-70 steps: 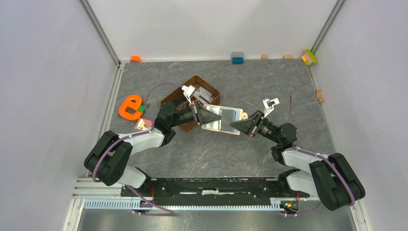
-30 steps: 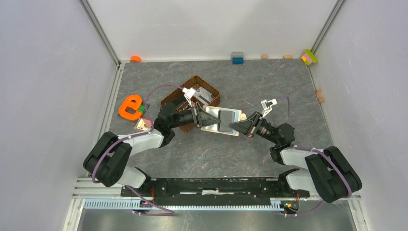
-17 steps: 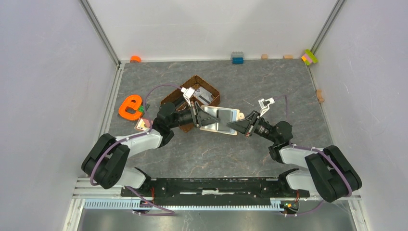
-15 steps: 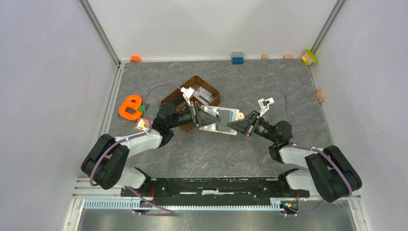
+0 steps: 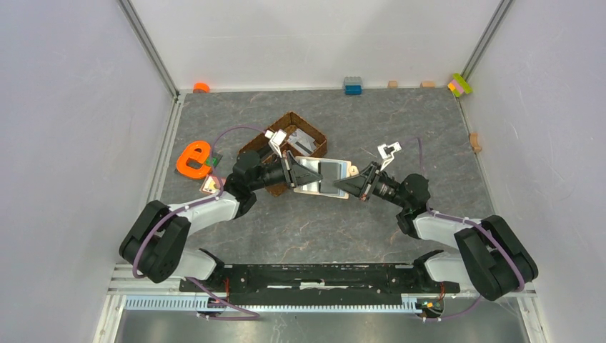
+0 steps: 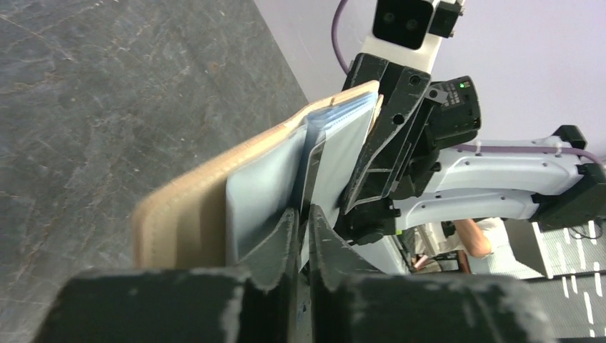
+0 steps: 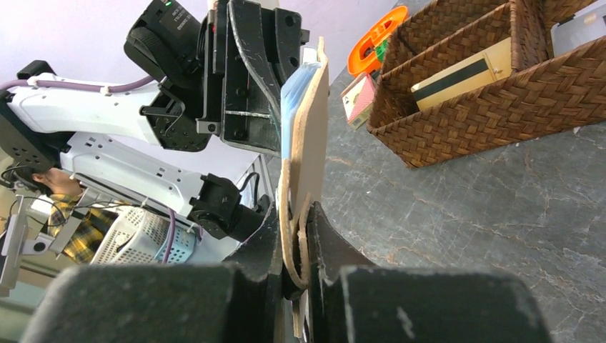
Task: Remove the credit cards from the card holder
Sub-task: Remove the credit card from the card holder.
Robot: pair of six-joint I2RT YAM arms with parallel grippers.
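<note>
Step in hand: extraction. Card holder [image 5: 325,176] is held roughly flat off the bench [image 5: 400,128], between the arms. Right tool [image 5: 341,185] is clamped on its tab end. Left tool [image 5: 291,174] is pinched together on an inner leaf; card or sleeve, unclear. Next move calls for a straight leftward pull while the right holds firm.

Overhead wide; wrist cams close, sharing card holder [image 5: 325,173].

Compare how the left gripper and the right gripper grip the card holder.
The left gripper pinches a thin inner sleeve; the right gripper pinches the beige outer cover. The left gripper takes the card holder at its left end, the right gripper at its right end. Both are shut on it, facing each other.
</note>
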